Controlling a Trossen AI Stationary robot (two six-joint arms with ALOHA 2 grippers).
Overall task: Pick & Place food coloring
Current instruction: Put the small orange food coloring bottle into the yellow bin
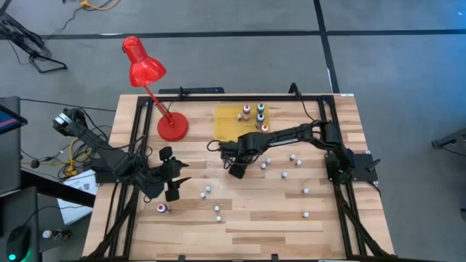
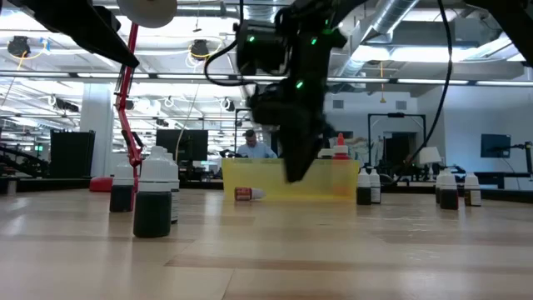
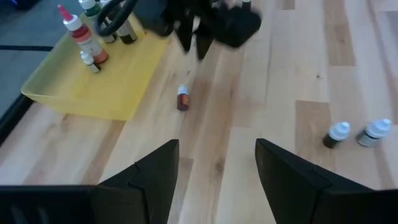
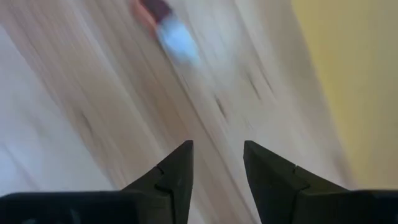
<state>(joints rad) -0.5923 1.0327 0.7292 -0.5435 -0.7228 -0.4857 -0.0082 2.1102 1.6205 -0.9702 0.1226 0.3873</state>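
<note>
We see the right gripper [image 4: 216,163] with fingers apart and empty above a fallen red bottle [image 3: 182,98] on the counter [image 1: 255,218] beside the yellow mat [image 1: 229,124]; left gripper [image 3: 216,163] moves, fingers spread.

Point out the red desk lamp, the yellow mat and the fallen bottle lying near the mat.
red desk lamp [image 1: 144,70], high view, on its shade.
yellow mat [image 3: 118,81], left wrist view, on its bare surface.
fallen bottle [image 3: 182,99], left wrist view, on its reddish body.
</note>
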